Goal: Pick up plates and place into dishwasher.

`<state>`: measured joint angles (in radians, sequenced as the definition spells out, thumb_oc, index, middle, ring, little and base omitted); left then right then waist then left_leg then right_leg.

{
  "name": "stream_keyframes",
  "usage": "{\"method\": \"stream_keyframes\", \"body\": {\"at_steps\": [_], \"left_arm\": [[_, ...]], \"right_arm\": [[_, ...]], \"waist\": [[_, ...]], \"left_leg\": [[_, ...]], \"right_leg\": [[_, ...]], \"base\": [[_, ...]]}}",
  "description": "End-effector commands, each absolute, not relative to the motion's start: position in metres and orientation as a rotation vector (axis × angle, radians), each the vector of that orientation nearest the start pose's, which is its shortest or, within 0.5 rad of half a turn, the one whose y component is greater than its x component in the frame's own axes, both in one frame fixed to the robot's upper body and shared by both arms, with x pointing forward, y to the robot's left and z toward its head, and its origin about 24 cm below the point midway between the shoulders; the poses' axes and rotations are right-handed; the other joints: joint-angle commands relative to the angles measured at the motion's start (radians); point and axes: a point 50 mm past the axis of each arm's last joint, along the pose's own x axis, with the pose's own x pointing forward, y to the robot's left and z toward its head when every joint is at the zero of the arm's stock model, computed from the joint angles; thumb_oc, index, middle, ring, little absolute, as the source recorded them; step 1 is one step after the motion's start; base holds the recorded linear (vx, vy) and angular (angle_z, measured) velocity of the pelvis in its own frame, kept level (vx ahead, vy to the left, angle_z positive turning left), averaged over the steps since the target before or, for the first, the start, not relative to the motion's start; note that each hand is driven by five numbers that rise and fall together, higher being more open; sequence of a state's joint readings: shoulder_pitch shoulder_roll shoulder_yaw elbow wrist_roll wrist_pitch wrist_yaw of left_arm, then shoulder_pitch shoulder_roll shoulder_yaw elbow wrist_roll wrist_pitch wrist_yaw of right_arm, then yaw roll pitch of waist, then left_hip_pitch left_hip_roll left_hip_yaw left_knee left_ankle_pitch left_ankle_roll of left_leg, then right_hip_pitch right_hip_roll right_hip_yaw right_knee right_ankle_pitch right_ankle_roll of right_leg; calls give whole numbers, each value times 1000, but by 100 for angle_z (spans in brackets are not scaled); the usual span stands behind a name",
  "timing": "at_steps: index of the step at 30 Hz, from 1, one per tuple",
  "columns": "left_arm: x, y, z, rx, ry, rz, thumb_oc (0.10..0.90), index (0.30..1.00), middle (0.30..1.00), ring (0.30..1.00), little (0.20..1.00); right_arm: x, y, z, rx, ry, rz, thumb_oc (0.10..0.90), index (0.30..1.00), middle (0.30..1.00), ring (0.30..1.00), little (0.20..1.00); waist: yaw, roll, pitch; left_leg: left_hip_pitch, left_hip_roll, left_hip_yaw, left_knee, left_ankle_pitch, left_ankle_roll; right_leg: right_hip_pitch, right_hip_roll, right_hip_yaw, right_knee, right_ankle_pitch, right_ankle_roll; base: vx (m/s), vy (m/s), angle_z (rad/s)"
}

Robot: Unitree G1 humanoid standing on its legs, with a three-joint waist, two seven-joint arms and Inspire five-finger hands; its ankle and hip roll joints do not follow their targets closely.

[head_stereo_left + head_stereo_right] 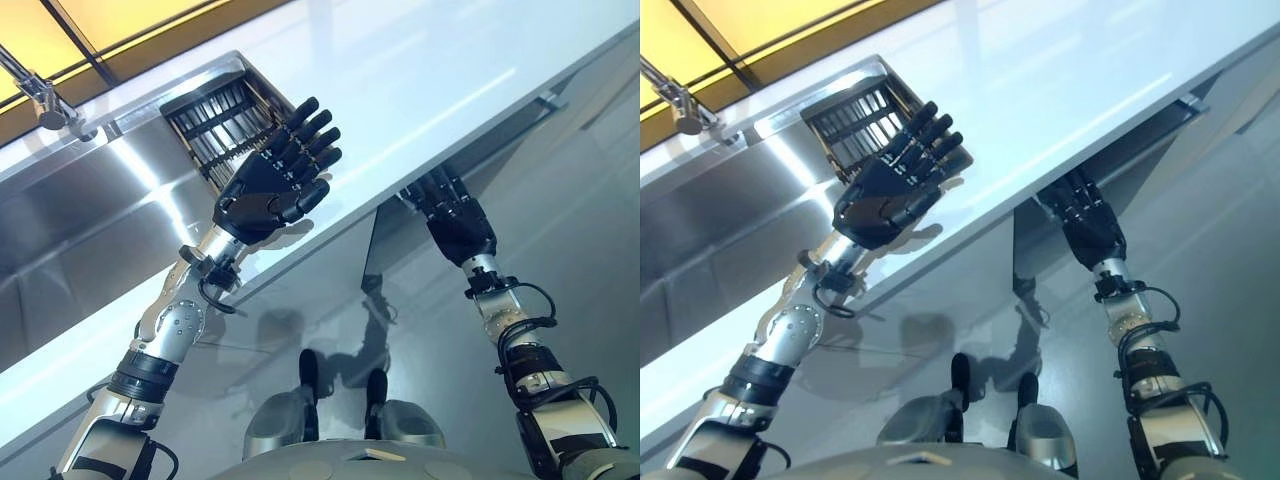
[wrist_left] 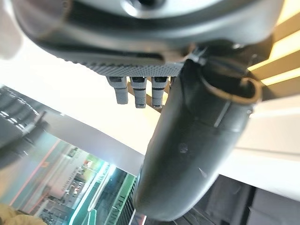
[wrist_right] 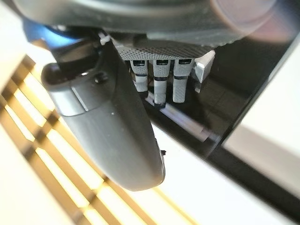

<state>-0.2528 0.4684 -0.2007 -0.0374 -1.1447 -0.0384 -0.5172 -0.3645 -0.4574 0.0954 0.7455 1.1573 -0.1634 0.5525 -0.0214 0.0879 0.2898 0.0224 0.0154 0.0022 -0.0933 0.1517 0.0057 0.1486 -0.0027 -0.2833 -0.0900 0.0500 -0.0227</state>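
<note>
Silver-grey arms, screw-dotted wrists; dark left hand [image 1: 268, 190], right hand [image 1: 452, 215]; fingertips perhaps pale.

Except for letters like "TRAIN" on a green strip in the left wrist view, no text, label, number or sign can be read anywhere in these views: the white counter [image 1: 450, 70], the steel sink [image 1: 90, 210] at the left, the dark rack [image 1: 225, 125] set in it and the glossy cabinet fronts below all carry no legible print, and small marks on the robot arms are too fine to make out
</note>
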Motion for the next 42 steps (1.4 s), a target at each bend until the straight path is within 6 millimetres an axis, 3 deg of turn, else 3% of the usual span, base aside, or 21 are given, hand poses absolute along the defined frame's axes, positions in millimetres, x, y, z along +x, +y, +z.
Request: {"method": "stream_keyframes", "body": {"at_steps": [1,4,10,19,26,31,35,38,42], "left_arm": [[273,151,155,-541,-429,-886,800,900,900,900,900],[268,152,149,-515,-423,-887,800,900,900,900,900],[252,149,126,-416,-375,-949,800,900,900,900,900],[244,116,126,-223,-243,-1227,800,900,900,900,900],[244,101,110,-78,-113,-1277,800,900,900,900,900],[245,102,89,152,-49,-1225,800,900,900,900,900],[250,113,69,363,-19,-1104,800,900,900,900,900],[252,121,54,414,13,-1009,800,900,900,900,900],[250,144,17,519,62,-787,800,900,900,900,900]], "right_arm": [[335,-223,60,407,-109,219,800,900,900,900,900],[315,-235,42,367,-120,21,800,900,900,900,900],[257,-220,-12,445,-9,-124,800,900,900,900,900],[214,-239,-64,474,228,-285,800,900,900,900,900],[198,-236,-85,504,343,-297,800,900,900,900,900],[195,-236,-94,508,414,-288,800,900,900,900,900],[196,-234,-98,491,458,-260,800,900,900,900,900],[197,-232,-100,482,484,-241,800,900,900,900,900],[195,-227,-106,473,550,-197,800,900,900,900,900]], "waist": [[68,-48,-70],[53,-46,-71],[4,-37,-73],[-45,-21,-93],[-54,-14,-109],[-41,-14,-122],[-25,-15,-128],[-14,-18,-131],[20,-28,-140]], "left_leg": [[102,-73,30,34,-166,27],[114,-75,35,27,-167,31],[134,-78,52,22,-175,43],[156,-76,69,17,-187,45],[155,-79,54,12,-187,46],[150,-81,36,11,-184,44],[146,-81,23,13,-183,43],[143,-82,13,14,-182,42],[135,-79,1,16,-173,35]], "right_leg": [[-37,-15,87,80,-60,61],[-35,-11,93,83,-62,63],[-34,-2,122,92,-67,69],[-22,3,137,97,-71,77],[-20,6,133,97,-76,77],[-20,8,121,97,-81,75],[-19,10,113,98,-87,73],[-17,11,107,97,-89,72],[-11,11,88,86,-88,68]], "base": [[-11,28,12],[-19,34,3],[-31,27,8],[0,2,3],[-4,3,-1],[-25,-9,11],[-20,-10,18],[-7,-26,9],[-1,-54,20]]}}
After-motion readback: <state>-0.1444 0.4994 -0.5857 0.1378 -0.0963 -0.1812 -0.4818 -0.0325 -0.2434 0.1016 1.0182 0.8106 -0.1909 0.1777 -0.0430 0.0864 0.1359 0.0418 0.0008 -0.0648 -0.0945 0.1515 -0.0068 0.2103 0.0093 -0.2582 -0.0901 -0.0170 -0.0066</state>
